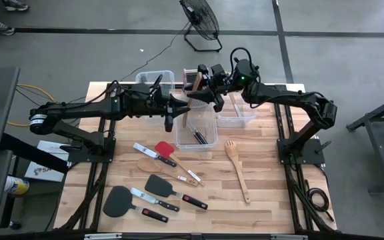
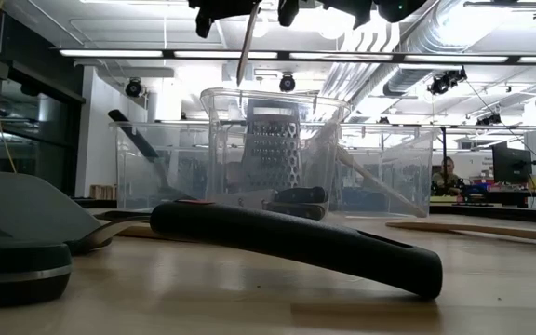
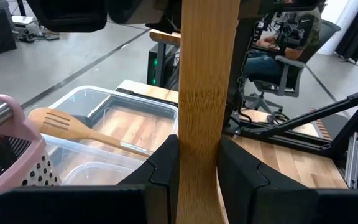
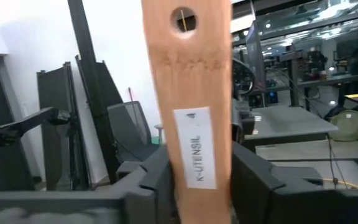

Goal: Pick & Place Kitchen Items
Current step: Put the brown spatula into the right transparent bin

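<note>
Hovering over the middle clear bin [image 1: 199, 127] at the table's far side, both arms meet above the rim. Left gripper [image 3: 197, 168] is clamped on a flat wooden utensil [image 3: 207, 93], the fingers [image 3: 166, 171] pressing both its narrow edges. Right gripper [image 4: 194, 180] has its fingers on the same piece at the end with the hanging hole and a label; it looks like a hand-over, the left claw closed on the wood, the right still closing. From table height the utensil [image 2: 247, 46] hangs tilted, tip over the bin, not yet inside.

Other items: a wooden spoon [image 3: 79, 127] lies in the neighbouring bin; a wooden fork [image 1: 237, 170], a red spatula [image 1: 165, 152] and black spatulas [image 1: 160, 185] lie loose on the near table. A box grater [image 2: 273, 154] stands in the middle bin.

To do this step well, I judge: only one claw should let go, and only once the other's hold is firm. Keep the piece roughly upright, lower it clear of the grater and the rim, release low so it does not bounce out.
</note>
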